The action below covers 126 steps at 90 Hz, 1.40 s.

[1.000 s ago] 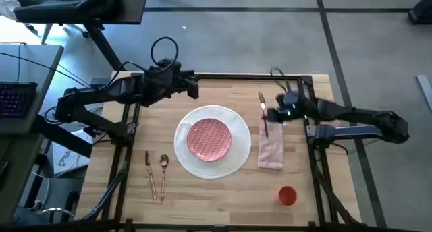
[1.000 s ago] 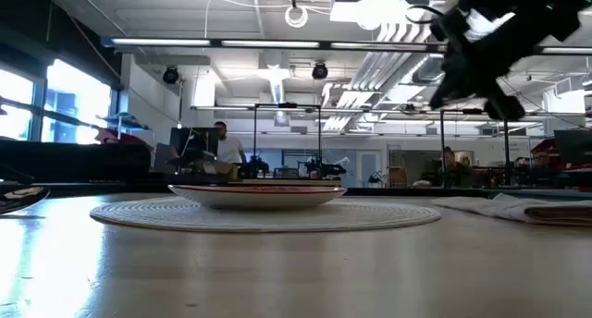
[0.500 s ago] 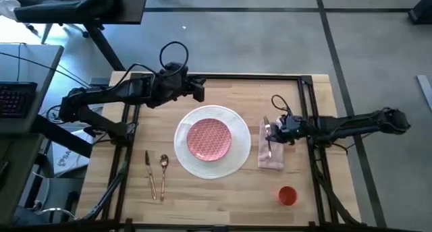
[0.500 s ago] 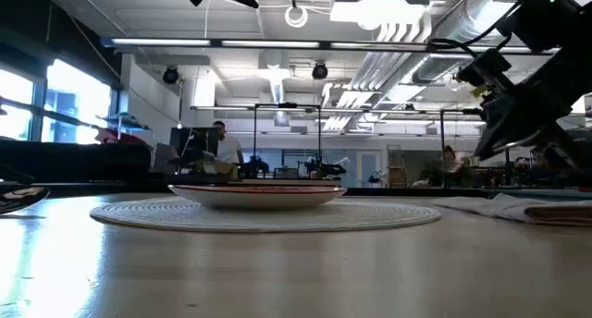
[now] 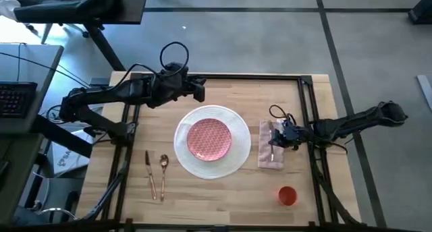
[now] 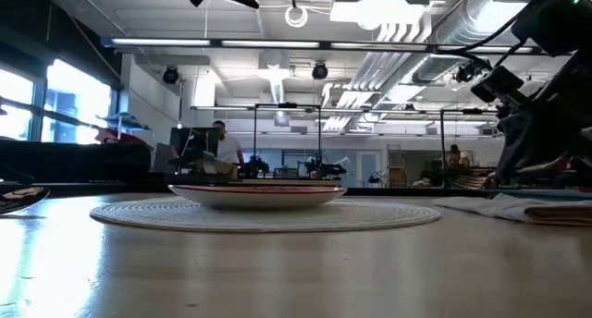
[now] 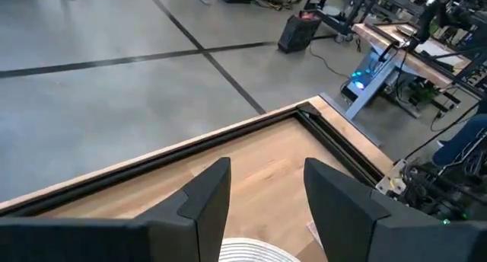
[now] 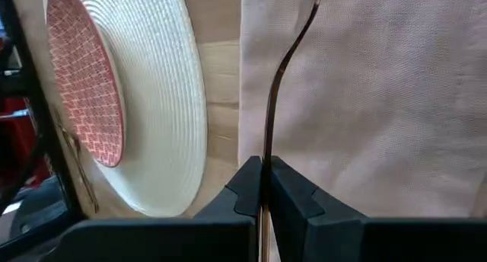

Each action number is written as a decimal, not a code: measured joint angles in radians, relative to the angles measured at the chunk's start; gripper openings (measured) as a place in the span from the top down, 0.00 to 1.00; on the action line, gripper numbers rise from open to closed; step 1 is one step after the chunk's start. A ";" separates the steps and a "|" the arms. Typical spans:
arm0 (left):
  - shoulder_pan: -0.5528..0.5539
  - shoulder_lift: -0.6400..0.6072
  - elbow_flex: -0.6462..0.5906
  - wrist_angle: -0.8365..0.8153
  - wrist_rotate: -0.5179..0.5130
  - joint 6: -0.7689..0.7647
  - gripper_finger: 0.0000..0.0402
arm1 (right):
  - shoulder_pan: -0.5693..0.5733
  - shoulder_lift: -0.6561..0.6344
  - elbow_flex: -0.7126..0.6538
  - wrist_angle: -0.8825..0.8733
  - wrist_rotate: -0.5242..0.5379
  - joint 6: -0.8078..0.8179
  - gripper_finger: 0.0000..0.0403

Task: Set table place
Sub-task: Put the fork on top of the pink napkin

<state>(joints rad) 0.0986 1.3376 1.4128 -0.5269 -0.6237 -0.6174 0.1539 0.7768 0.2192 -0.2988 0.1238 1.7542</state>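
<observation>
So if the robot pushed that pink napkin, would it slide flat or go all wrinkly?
Probably wrinkly. The napkin is thin cloth lying slack on the wooden table, so a push would likely bunch it. It looks light and floppy, and would droop if lifted. The right pincer, shut on a gold utensil over it, could drag it too.

Bright ceiling lights, blurred low foreground

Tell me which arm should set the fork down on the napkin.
Right. Its hand is shut on the fork, low over the napkin. The left hand hangs open beyond the plate, holding nothing.
</observation>
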 joint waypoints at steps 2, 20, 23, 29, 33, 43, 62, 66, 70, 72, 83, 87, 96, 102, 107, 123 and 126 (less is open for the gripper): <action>0.000 0.000 0.000 0.000 -0.001 0.000 0.63 | 0.000 0.004 0.000 0.005 0.000 0.000 1.00; 0.000 0.000 0.000 0.000 -0.002 0.000 0.63 | 0.000 0.050 0.000 0.082 0.000 -0.005 1.00; 0.000 0.000 0.000 -0.001 -0.002 0.000 0.63 | 0.000 0.064 0.000 0.076 -0.002 -0.005 1.00; 0.000 0.000 0.000 0.000 -0.002 0.000 0.63 | 0.000 0.093 0.000 0.079 -0.004 -0.001 1.00; 0.000 0.000 0.000 -0.001 -0.002 0.000 0.63 | 0.000 0.111 0.000 0.086 -0.009 -0.001 1.00; 0.000 0.000 0.000 0.000 -0.001 0.000 0.63 | 0.000 0.146 0.000 0.111 -0.027 -0.005 1.00; 0.000 0.000 0.000 0.000 -0.001 0.000 0.63 | 0.000 0.186 0.000 0.124 -0.038 -0.001 1.00; 0.000 0.000 0.000 0.000 -0.001 0.000 0.63 | 0.000 0.192 0.000 0.123 -0.043 0.000 1.00; 0.000 0.000 0.000 0.000 -0.001 -0.002 0.63 | 0.000 0.194 0.000 0.123 -0.047 0.000 1.00; 0.000 0.000 0.000 0.000 -0.001 -0.002 0.63 | 0.000 0.194 0.000 0.122 -0.047 0.000 1.00; 0.000 0.000 0.000 -0.001 -0.001 -0.002 0.63 | 0.000 0.194 0.000 0.108 -0.048 -0.005 1.00; 0.000 0.000 0.000 0.000 -0.001 -0.002 0.63 | 0.000 0.194 0.000 0.105 -0.048 -0.005 1.00; 0.000 0.000 0.000 0.000 -0.001 -0.002 0.63 | 0.000 0.194 0.000 0.097 -0.050 -0.009 0.96; 0.000 0.000 0.000 0.000 -0.001 -0.002 0.63 | 0.000 0.193 0.000 0.098 -0.054 -0.020 0.91; 0.000 0.000 0.000 0.000 -0.001 -0.003 0.63 | 0.000 0.191 0.000 0.098 -0.060 -0.028 0.86; 0.000 0.000 0.000 0.000 -0.001 -0.002 0.63 | 0.000 0.190 0.014 0.090 -0.075 -0.054 0.66; 0.000 0.000 0.000 0.000 0.000 -0.002 0.63 | 0.000 0.190 0.024 0.076 -0.076 -0.055 0.63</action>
<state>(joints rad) 0.0986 1.3376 1.4128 -0.5270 -0.6242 -0.6197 0.1535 0.9669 0.2430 -0.2228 0.0483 1.6995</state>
